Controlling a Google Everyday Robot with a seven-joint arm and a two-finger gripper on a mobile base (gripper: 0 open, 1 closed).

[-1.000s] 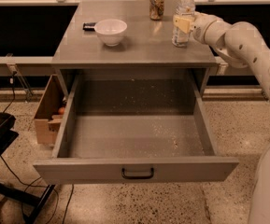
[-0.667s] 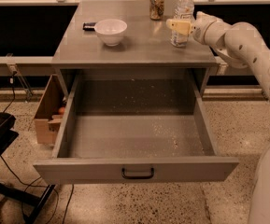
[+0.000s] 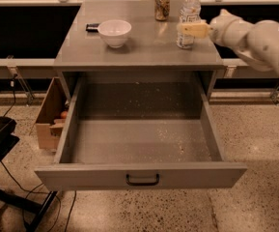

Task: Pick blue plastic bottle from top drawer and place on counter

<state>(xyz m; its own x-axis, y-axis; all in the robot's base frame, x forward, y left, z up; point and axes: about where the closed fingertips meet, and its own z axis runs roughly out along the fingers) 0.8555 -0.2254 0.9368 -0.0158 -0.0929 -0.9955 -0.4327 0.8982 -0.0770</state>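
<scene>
Blue plastic bottle is out of the drawer and upright on the worktop, back-right area, near the right edge. Only one camera view to go on.

- Claw is at the bottle, about mid-height, with the arm reaching in from the right. It's open, not clamped on the bottle.
- Bottle base looks flat on the worktop, no tilt. Drink can is just behind-left of it and not touching. White bowl is well apart, on the left.
- Top drawer is pulled fully open and I see nothing inside.

My read: pick and transfer are done, and the placement is basically made. What's left is backing the claw out to the right without knocking the bottle into the can. Closing the drawer isn't part of the task.
</scene>
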